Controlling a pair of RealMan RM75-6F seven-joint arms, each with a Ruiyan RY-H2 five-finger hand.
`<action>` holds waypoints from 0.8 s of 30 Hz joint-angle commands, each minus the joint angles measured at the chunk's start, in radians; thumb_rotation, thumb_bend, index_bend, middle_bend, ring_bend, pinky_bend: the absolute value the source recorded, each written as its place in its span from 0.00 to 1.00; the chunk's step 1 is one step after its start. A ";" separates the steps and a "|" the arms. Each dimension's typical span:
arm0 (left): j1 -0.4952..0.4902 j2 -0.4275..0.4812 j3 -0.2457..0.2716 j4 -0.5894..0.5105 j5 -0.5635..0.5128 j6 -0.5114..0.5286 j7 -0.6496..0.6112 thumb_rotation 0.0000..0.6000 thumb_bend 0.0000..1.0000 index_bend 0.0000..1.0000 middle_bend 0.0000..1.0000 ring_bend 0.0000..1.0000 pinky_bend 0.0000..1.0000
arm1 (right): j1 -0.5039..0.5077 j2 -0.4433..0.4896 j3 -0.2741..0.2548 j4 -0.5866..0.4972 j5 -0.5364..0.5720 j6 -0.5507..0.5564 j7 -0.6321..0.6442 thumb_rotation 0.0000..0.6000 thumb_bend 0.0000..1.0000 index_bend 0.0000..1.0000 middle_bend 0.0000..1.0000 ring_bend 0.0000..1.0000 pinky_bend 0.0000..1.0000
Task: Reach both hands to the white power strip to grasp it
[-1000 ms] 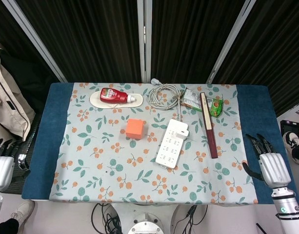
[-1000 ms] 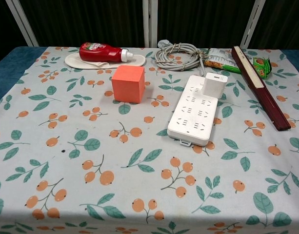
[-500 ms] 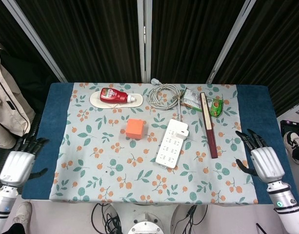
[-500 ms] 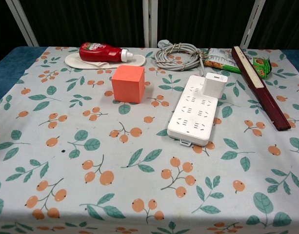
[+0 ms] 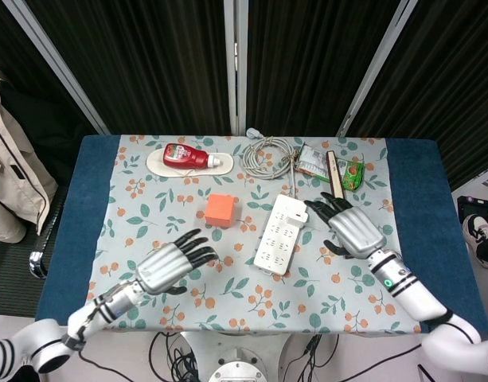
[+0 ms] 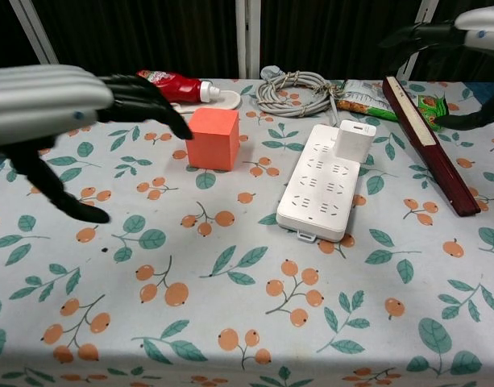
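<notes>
The white power strip (image 5: 281, 234) (image 6: 327, 183) lies flat near the middle of the floral tablecloth, with a white plug block at its far end. My left hand (image 5: 173, 263) (image 6: 49, 105) hovers open to the strip's left, fingers spread and pointing toward it, well short of it. My right hand (image 5: 347, 226) (image 6: 452, 36) is open just right of the strip's far end, fingers spread toward the plug block, not touching. Neither hand holds anything.
An orange cube (image 5: 220, 210) (image 6: 212, 138) sits left of the strip, between it and my left hand. A ketchup bottle (image 5: 187, 155) on a white dish, a coiled grey cable (image 5: 267, 155), a green snack bag (image 5: 339, 169) and a dark red stick (image 6: 429, 145) lie behind.
Both hands have swung in from the table's side edges over the cloth. The left now hovers left of the strip, the right beside its far end. The strip has not moved.
</notes>
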 commanded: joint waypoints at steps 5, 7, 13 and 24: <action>-0.177 -0.212 -0.047 0.109 -0.061 -0.187 0.047 1.00 0.10 0.11 0.12 0.03 0.05 | 0.071 -0.084 0.009 0.065 0.108 -0.084 -0.077 1.00 0.23 0.00 0.16 0.02 0.21; -0.208 -0.258 -0.056 0.146 -0.084 -0.218 0.061 1.00 0.10 0.11 0.12 0.03 0.05 | 0.080 -0.102 0.007 0.085 0.124 -0.089 -0.079 1.00 0.23 0.00 0.16 0.02 0.21; -0.270 -0.362 -0.065 0.253 -0.156 -0.284 0.100 1.00 0.10 0.09 0.11 0.03 0.05 | 0.100 -0.143 -0.010 0.139 0.148 -0.106 -0.072 1.00 0.25 0.00 0.17 0.02 0.22; -0.304 -0.455 -0.058 0.350 -0.232 -0.266 0.099 1.00 0.10 0.08 0.10 0.03 0.05 | 0.167 -0.229 -0.025 0.244 0.178 -0.166 -0.082 1.00 0.29 0.00 0.18 0.03 0.24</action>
